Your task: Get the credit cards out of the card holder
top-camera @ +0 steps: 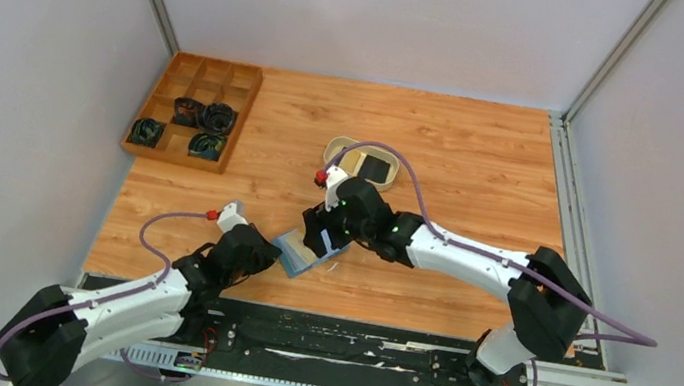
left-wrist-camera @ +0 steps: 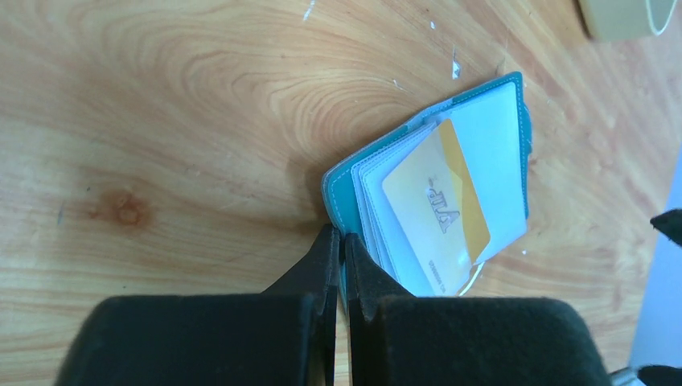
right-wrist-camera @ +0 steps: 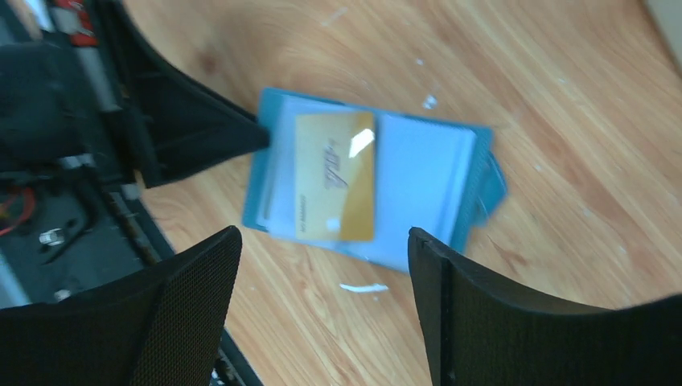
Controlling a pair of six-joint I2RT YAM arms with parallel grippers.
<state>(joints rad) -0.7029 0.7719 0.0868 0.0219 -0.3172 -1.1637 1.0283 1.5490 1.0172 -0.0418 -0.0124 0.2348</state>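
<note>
The teal-blue card holder (top-camera: 297, 252) lies open on the wooden table, lighter blue sleeves up. A tan-gold credit card (left-wrist-camera: 438, 205) sits in its clear sleeve and also shows in the right wrist view (right-wrist-camera: 338, 177). My left gripper (left-wrist-camera: 339, 241) is shut on the edge of the holder's teal cover (left-wrist-camera: 342, 193) and pins it at its near-left side. My right gripper (right-wrist-camera: 322, 233) is open and empty, hovering just above the holder (right-wrist-camera: 418, 173). A black credit card (top-camera: 377, 169) lies in the beige oval dish (top-camera: 337, 144).
The beige dish stands just behind the right gripper (top-camera: 327, 231); its corner shows in the left wrist view (left-wrist-camera: 627, 16). A brown wooden compartment tray (top-camera: 184, 70) with dark coiled items stands at the back left. The table's near edge and the black rail are close in front of the holder.
</note>
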